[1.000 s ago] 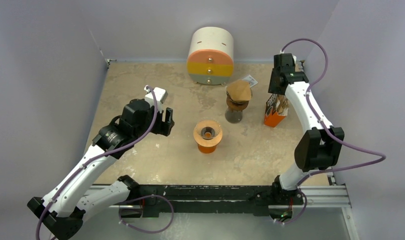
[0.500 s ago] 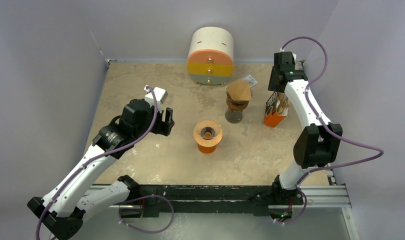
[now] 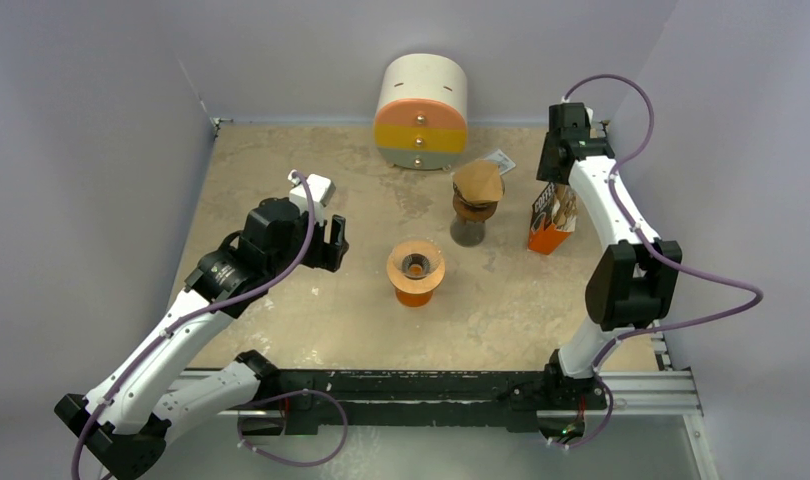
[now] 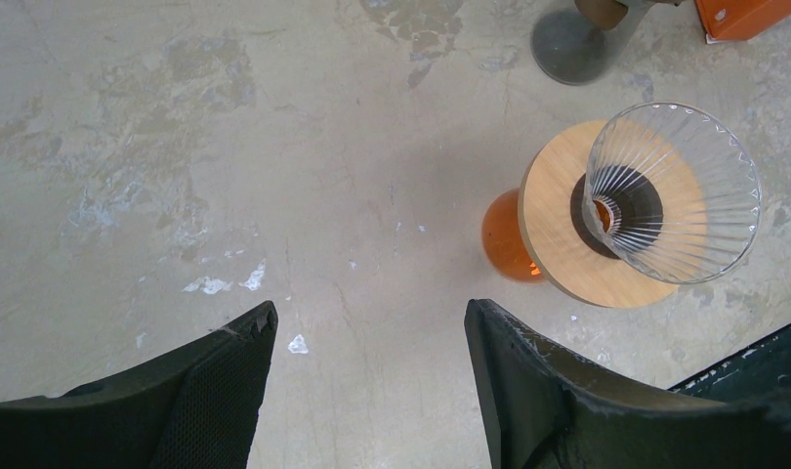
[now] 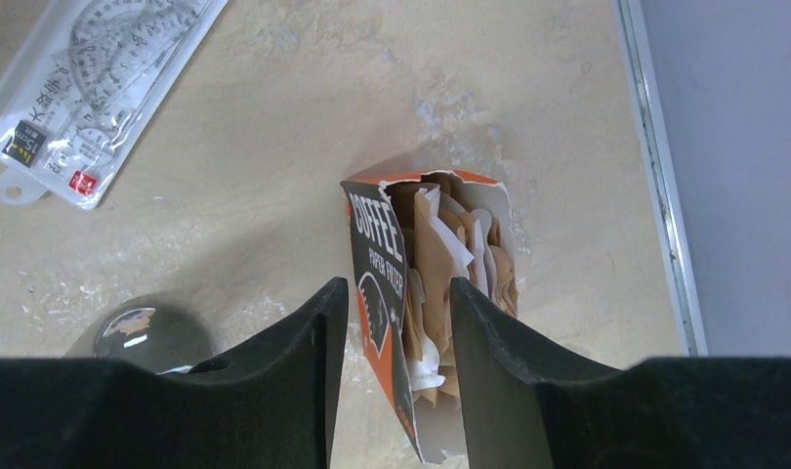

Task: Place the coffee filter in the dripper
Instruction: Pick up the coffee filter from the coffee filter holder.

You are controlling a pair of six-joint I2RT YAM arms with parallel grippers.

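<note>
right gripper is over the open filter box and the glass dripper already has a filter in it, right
No: the glass dripper is empty, bare ribbed glass in the left wrist view. The right gripper is indeed over the open filter box.

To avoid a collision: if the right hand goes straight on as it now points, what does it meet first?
Likely the open coffee filter box, at its printed wall and the paper filters inside; depth is unclear.
</note>
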